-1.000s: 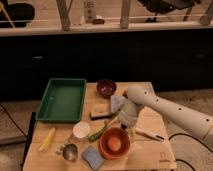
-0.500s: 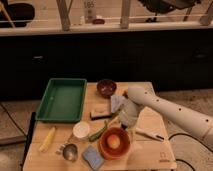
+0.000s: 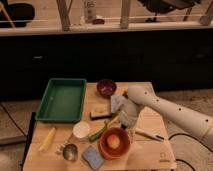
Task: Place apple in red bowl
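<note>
Camera view: the small round yellow-orange apple (image 3: 114,141) lies inside the wide orange-red bowl (image 3: 103,148) at the wooden table's (image 3: 150,157) front edge. The white arm's gripper (image 3: 125,125) hangs just at the bowl's 1 o'clock; its grip cannot be told. Crowding the bowl are a blue sponge (image 3: 93,157) at 8, a long green vegetable (image 3: 97,132) at 10 and a pale utensil (image 3: 148,134) at 2.

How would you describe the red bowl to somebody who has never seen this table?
Look at the wooden table; near the middle of its front edge, just below the gripper, stands the red bowl. It is wide, shallow and orange-red, with a yellow-orange apple inside, unlike the smaller dark maroon bowl at the back and the small white cup to its left.
</note>
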